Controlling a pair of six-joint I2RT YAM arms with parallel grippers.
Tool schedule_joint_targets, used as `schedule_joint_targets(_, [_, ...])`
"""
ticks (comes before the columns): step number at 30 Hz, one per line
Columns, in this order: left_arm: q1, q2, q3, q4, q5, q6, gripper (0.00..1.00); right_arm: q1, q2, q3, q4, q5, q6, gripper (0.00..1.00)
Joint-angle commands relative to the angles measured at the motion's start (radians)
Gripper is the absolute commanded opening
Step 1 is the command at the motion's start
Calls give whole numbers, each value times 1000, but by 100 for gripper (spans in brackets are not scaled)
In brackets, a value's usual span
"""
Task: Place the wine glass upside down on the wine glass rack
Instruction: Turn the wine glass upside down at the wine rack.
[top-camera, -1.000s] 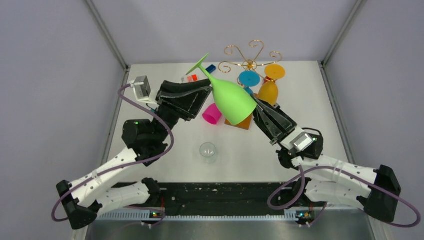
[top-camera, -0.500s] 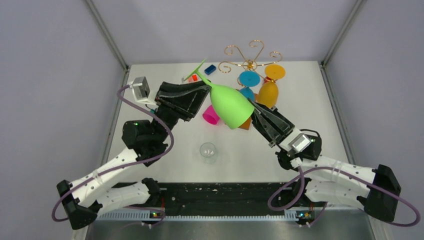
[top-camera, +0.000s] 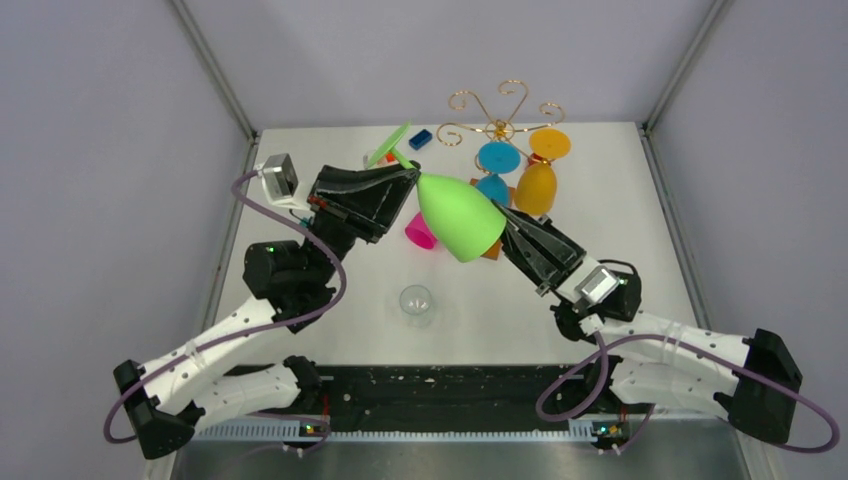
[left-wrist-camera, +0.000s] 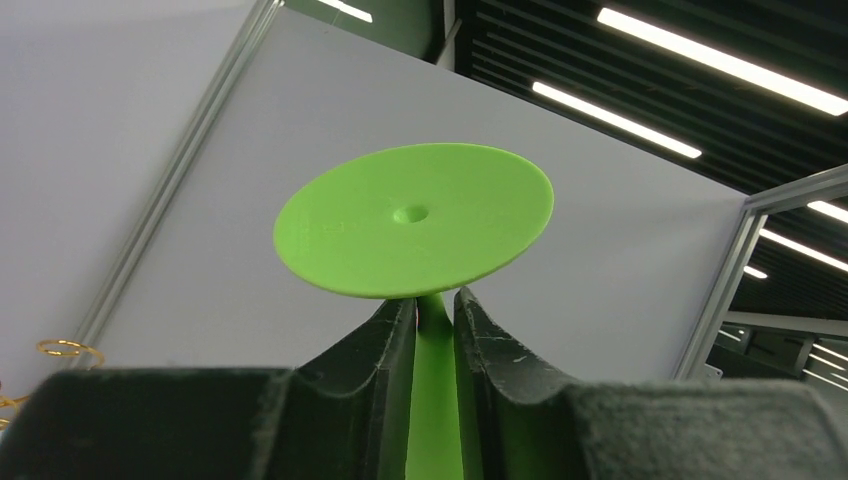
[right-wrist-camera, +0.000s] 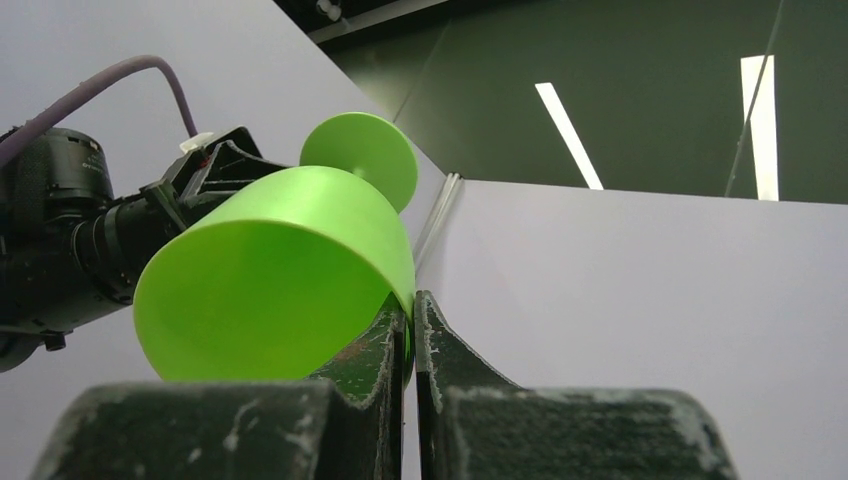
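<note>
Tilted further left, the lime-green plastic wine glass (top-camera: 458, 215) bridges my left end effector (left-wrist-camera: 435, 296), clamped on its stem, and right end effector (right-wrist-camera: 408, 302), pinching its rim.

wine glass (top-camera: 458, 215): bright green, raised off the table, tilted; round foot points toward the far-left corner, open mouth faces the near edge
wine glass rack (top-camera: 498, 128): gold wire, curled arms, upright by the far edge
</note>
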Motion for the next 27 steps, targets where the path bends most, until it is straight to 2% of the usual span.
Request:
schedule_joint_targets(1, [2, 1, -1, 47, 0, 11, 26, 15, -13, -2, -13, -27, 39, 0])
schedule_joint_targets(6, [1, 2, -3, 48, -4, 16, 26, 16, -14, -4, -20, -27, 39, 0])
schedule_joint_targets(9, [2, 3, -1, 45, -7, 20, 17, 16, -14, -3, -25, -29, 39, 0])
schedule_joint_targets(12, [1, 6, 0, 46, -7, 23, 0, 16, -16, -6, -32, -31, 39, 0])
schedule_joint_targets(14, [2, 4, -2, 46, -9, 38, 0, 15, -18, -12, -28, -23, 41, 0])
schedule_joint_targets(15, [2, 1, -6, 46, -14, 53, 0, 16, -21, -15, -26, -16, 41, 5])
schedule_joint_targets(19, [7, -40, -33, 9, -82, 184, 0, 16, -40, -28, -57, 27, 30, 42])
schedule_joint_targets(21, [17, -75, -14, -78, -65, 322, 0, 15, -61, -45, -82, 57, 5, 53])
schedule_joint_targets(24, [18, -105, 60, -336, -85, 517, 0, 16, -93, -82, -94, 162, -45, 60])
schedule_joint_targets(27, [21, -130, 56, -439, -154, 652, 0, 16, -125, -110, -115, 341, -91, 61])
